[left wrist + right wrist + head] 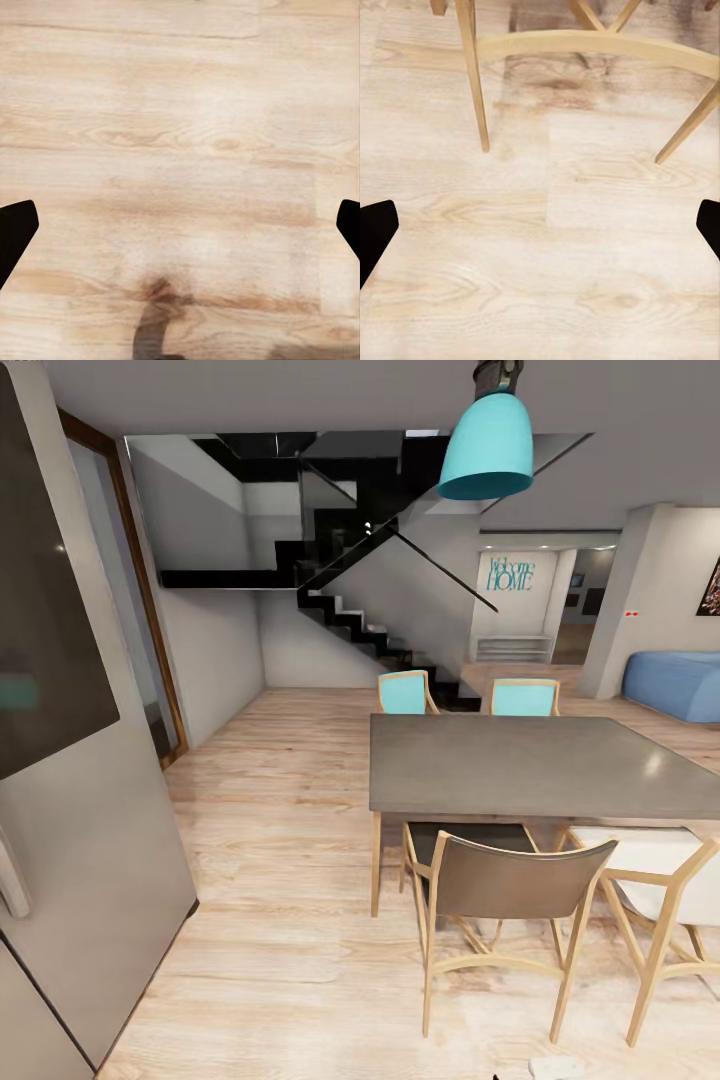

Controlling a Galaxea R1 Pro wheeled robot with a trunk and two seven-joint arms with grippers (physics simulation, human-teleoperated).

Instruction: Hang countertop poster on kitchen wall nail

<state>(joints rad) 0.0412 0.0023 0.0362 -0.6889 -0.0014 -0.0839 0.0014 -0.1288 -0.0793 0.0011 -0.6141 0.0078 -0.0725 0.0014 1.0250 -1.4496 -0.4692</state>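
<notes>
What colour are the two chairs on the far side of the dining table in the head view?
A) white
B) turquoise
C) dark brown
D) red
B: the two far chairs behind the grey dining table have turquoise backs in pale wooden frames, while the near side has a brown chair and a white chair.

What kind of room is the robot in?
Probably an open-plan home dining area: a grey dining table with chairs, a teal pendant lamp, and a staircase behind. A fridge-like appliance suggests the kitchen is close.
</notes>
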